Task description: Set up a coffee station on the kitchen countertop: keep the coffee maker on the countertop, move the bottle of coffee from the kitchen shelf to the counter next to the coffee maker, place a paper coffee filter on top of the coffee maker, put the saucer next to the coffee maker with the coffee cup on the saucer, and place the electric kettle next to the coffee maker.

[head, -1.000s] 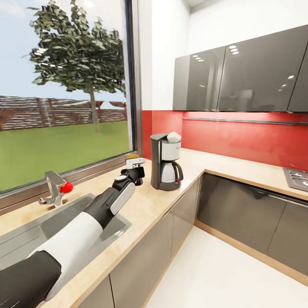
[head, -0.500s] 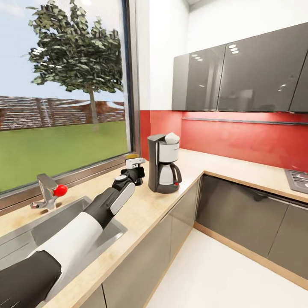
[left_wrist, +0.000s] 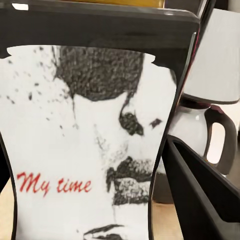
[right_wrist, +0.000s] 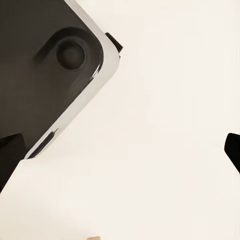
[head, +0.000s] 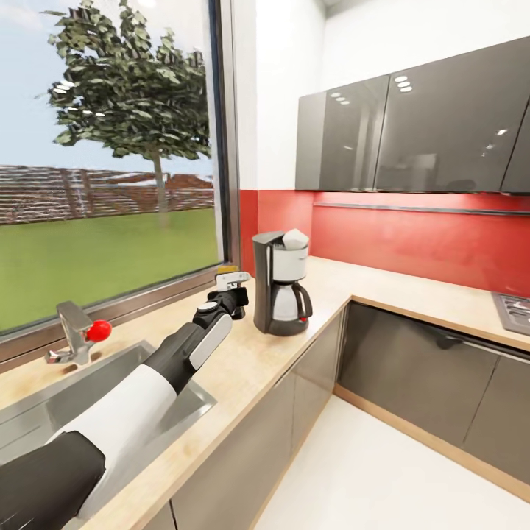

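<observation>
My left gripper (head: 231,285) is shut on the bottle of coffee (head: 232,277), a small jar with a yellow lid and a pale label. It hangs just above the light-wood countertop (head: 250,361), close to the left of the coffee maker (head: 280,283). In the left wrist view the label reading "My time" (left_wrist: 85,140) sits between the dark fingers (left_wrist: 200,190), with the pale carafe (left_wrist: 192,132) just behind. A white paper coffee filter (head: 296,237) rests on top of the coffee maker. My right gripper (right_wrist: 120,160) is open over pale floor.
A steel sink (head: 88,390) with a red-knobbed faucet (head: 77,333) lies under my left arm, below the window. The counter turns a corner behind the coffee maker, with a hob (head: 515,309) at the far right. Dark wall cabinets (head: 412,125) hang above.
The whole view has slid along the counter: faucet and coffee maker sit further left in the picture. The held bottle is now a little closer to the coffee maker.
</observation>
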`<state>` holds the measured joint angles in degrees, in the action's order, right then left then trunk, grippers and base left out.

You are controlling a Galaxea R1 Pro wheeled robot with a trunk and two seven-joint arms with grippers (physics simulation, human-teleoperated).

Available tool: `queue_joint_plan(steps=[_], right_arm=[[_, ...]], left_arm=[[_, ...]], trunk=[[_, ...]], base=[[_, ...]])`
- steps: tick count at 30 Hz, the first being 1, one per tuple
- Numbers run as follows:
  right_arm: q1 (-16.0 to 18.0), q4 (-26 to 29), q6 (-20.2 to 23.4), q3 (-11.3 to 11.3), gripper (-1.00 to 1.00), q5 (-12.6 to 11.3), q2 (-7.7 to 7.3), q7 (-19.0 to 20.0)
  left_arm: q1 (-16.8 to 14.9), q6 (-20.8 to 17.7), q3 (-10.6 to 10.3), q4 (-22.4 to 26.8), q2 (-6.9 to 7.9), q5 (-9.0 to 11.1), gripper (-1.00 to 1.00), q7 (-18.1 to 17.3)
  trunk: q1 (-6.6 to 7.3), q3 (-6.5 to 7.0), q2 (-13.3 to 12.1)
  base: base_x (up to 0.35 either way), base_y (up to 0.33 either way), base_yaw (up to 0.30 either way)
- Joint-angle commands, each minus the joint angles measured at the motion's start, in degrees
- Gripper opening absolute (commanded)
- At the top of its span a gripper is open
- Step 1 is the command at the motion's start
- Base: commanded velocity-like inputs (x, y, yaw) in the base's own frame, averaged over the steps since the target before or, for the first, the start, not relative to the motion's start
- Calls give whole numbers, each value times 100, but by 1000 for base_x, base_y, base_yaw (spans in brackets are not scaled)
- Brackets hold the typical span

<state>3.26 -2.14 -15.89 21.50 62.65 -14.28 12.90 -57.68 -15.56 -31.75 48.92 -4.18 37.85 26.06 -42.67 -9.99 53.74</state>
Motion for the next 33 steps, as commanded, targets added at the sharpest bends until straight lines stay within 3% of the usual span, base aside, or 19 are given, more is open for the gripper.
queue_joint_plan(steps=[1, 17, 20, 27, 30, 33], right_arm=[[8, -14, -19, 48, 100, 27, -5, 11], [8, -14, -19, 48, 100, 27, -5, 11], [8, -14, -19, 48, 100, 27, -5, 11], [9, -14, -19, 48, 100, 27, -5, 11], [8, -14, -19, 48, 100, 27, -5, 11], [9, -14, -19, 48, 100, 27, -5, 7]], left_arm=[[-7, -17, -17, 7, 3, 29, -100, 37], [-7, -1, -16, -170, 5, 29, -100, 35], [-7, 410, -39, -540, 5, 23, -100, 17], [-7, 665, -148, -768, 5, 21, -100, -36], [-7, 928, -246, -973, 5, 20, -100, -386], [-7, 1019, -268, -1070, 5, 20, -100, -495]], trunk=[[-2, -9, 6], [-2, -9, 6], [-2, -9, 6], [-2, -9, 6], [-2, -9, 6], [-2, -9, 6]], base=[[97, 25, 0], [65, 4, 0], [6, 0, 0], [0, 0, 0], [0, 0, 0], [0, 0, 0]])
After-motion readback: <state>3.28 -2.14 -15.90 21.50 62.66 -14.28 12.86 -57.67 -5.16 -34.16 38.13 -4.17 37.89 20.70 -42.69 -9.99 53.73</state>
